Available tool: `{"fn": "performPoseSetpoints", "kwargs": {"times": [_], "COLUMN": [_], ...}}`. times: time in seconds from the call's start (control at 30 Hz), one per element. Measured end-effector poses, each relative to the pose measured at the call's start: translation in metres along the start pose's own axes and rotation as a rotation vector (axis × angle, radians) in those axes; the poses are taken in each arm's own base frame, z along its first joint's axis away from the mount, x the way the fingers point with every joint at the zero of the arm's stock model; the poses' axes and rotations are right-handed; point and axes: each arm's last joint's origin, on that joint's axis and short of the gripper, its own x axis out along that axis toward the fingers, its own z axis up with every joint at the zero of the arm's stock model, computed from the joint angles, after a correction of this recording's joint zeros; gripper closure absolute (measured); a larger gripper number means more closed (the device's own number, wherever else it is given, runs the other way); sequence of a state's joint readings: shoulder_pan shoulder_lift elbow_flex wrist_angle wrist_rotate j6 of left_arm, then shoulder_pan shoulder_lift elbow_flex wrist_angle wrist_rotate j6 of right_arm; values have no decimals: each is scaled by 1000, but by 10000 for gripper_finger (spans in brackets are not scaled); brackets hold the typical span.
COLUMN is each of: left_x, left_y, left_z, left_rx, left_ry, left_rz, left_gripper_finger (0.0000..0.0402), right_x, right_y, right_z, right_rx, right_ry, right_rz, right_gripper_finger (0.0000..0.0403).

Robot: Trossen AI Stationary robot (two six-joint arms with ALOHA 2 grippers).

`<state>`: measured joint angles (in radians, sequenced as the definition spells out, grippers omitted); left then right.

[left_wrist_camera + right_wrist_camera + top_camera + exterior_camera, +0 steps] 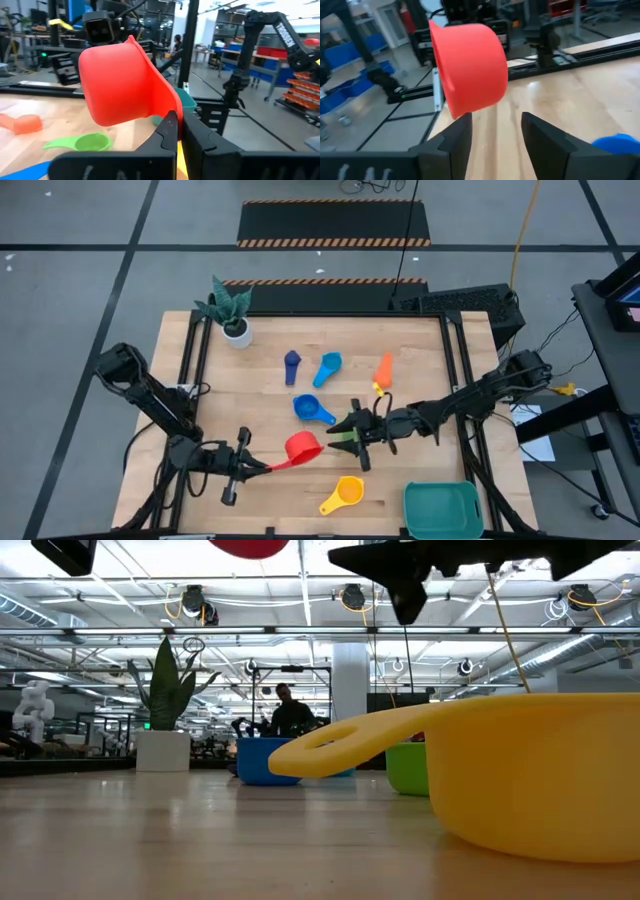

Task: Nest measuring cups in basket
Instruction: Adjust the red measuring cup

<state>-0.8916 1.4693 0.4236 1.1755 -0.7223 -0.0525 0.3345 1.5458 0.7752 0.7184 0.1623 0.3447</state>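
Yellow cup (530, 775): handle points left.

left gripper (243, 467) fingers pinched — right gripper (347, 436) fingers apart

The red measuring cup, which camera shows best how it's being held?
The left wrist view: the red measuring cup is raised, its handle pinched in the left gripper. The high view shows it small; the right wrist view only its bowl; the low view just a sliver of it.

Left gripper (176, 131) clamped on red cup (120, 82) handle, cup raised above table (30, 107). Green cup (87, 142) and orange cup (22, 123) lie below.
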Motion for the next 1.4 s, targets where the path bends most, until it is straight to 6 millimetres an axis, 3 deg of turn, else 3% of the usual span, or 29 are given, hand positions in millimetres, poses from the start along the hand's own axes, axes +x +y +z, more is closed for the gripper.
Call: {"fn": "performPoseSetpoints", "kwargs": {"times": [0.33, 0.7, 1.17, 1.4], "left_x": [-2, 2, 5, 12], "left_y": [-3, -2, 1, 7], "left_z": [-1, -11, -9, -19], "left_rx": [35, 57, 66, 61], "left_ry": [5, 29, -4, -4], "left_rz": [-29, -18, -1, 33], "left_gripper_finger": [396, 396, 395, 396], "right_x": [6, 5, 5, 5], "right_y": [-1, 5, 5, 3], "right_z": [0, 1, 1, 2], "right_rx": [-17, -58, -58, -49], "right_ry": [4, -4, 4, 2], "right_rz": [27, 102, 121, 112], "right_gripper_finger": [207, 206, 206, 229]}}
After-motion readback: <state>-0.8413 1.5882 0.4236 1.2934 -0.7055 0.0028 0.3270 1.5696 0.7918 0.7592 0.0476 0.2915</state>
